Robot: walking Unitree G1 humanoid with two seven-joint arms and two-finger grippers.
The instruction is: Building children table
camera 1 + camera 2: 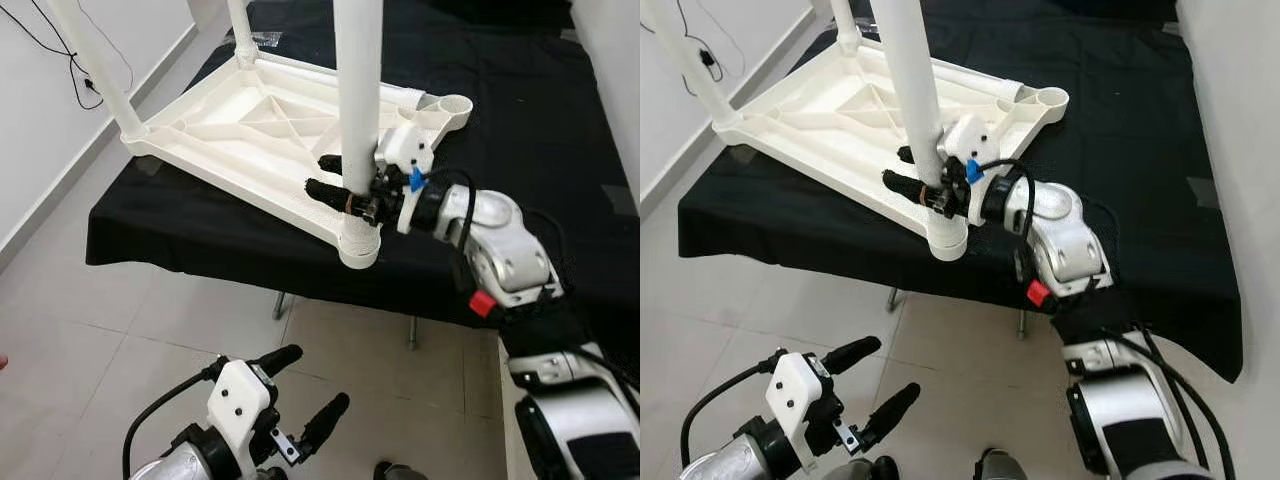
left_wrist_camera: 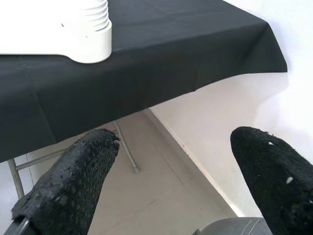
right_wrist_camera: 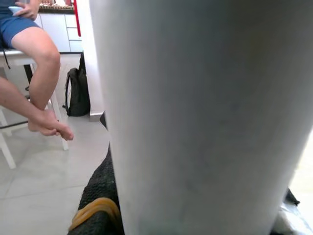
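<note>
Floor tile (image 1: 150,350) lies nearest you, and your left gripper (image 1: 305,390) hangs over it with its fingers spread wide, holding nothing. Beyond it you see the work table's black cloth (image 1: 180,225), carrying the white children's table top (image 1: 250,130) upside down. You can count three white legs standing up from its corners; a fourth corner socket (image 1: 455,103) stands bare. Your right gripper (image 1: 340,180) is clamped around the nearest leg (image 1: 358,90), just above its socket. In the right wrist view, a seated person (image 3: 29,63) sits far behind that leg.
</note>
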